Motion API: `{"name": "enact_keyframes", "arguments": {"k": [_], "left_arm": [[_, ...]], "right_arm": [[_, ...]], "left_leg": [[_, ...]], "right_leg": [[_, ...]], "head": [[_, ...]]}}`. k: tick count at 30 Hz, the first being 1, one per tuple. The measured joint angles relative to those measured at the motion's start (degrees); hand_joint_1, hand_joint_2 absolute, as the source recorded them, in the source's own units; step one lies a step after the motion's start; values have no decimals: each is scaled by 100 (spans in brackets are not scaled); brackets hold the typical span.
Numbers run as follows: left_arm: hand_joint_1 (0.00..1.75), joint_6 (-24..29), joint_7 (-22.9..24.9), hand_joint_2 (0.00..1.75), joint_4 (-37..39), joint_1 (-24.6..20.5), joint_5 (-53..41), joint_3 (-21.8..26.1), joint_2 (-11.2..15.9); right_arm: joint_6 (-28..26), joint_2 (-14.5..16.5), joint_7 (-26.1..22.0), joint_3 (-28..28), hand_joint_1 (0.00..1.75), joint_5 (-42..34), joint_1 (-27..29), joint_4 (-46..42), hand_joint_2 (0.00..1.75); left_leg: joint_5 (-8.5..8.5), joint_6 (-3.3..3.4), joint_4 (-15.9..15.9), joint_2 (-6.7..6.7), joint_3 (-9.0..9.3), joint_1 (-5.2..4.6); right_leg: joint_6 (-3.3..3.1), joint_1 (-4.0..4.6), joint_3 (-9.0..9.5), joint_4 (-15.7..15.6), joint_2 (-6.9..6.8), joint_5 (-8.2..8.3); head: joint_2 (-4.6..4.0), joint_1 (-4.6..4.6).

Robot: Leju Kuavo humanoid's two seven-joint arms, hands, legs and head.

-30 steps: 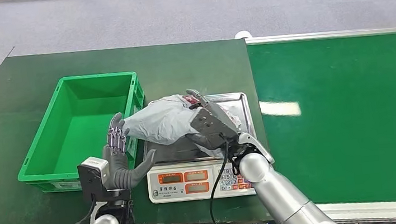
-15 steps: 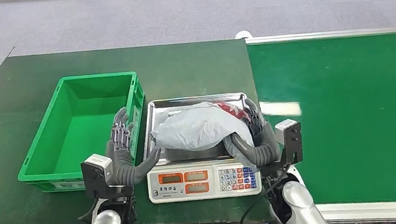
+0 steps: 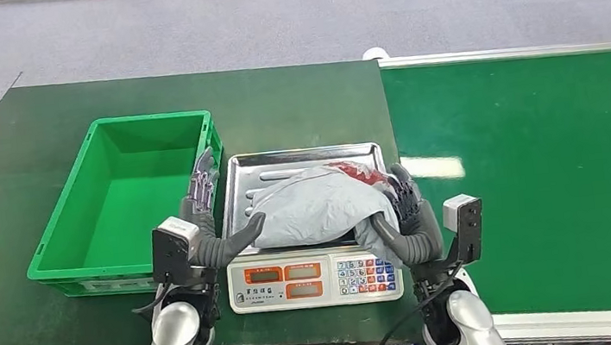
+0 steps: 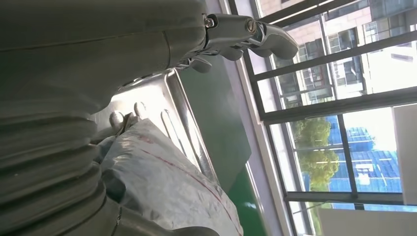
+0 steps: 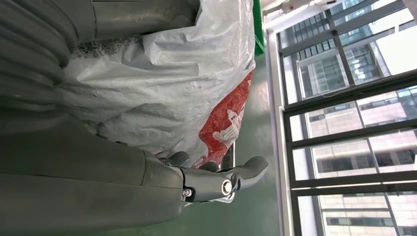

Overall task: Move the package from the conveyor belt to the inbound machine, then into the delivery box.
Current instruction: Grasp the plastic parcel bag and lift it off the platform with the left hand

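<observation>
The package, a crumpled grey plastic bag with a red patch, lies on the steel tray of the inbound scale. My left hand stands upright at the package's left end, fingers straight, thumb touching the bag. My right hand stands at its right end, fingers up, thumb against the bag's front corner. The left wrist view has the package beside my left hand over the tray. In the right wrist view the package lies against my right hand, whose fingers reach past it.
An empty green delivery box sits on the dark green table, right beside the scale on its left. The green conveyor belt runs along the right. Grey floor lies beyond the table.
A second ago my right hand held the package above the tray; it set it down and let go. Since then my left hand has moved in to the bag's left end.
</observation>
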Motion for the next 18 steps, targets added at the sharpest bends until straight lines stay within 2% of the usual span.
{"name": "enact_keyframes", "arguments": {"k": [4,8,13,18], "left_arm": [[0,81,27,175,119,-266,-545,-176,53],[0,-274,65,175,532,-905,-1381,-571,176],[0,-1042,-227,175,1953,-1913,-2873,-1487,468],[0,-1170,-492,175,3092,-2503,-3395,-2169,599]], "right_arm": [[296,0,55,-45,0,-147,-3,14,175],[673,0,116,-118,0,-351,-27,70,175],[1006,-4,148,-197,0,-406,-24,100,175],[1063,-27,167,-286,0,-395,5,92,175]], "left_leg": [[2,0,0,-3,-1,0],[7,2,0,-3,2,0],[11,-1,1,1,7,-1],[11,-2,0,4,8,-1]], "right_leg": [[0,0,0,0,-3,0],[1,-1,4,0,-4,3],[0,-1,6,1,0,10],[0,-1,7,1,4,11]], "head": [[0,0],[0,0],[0,0],[0,0]]}}
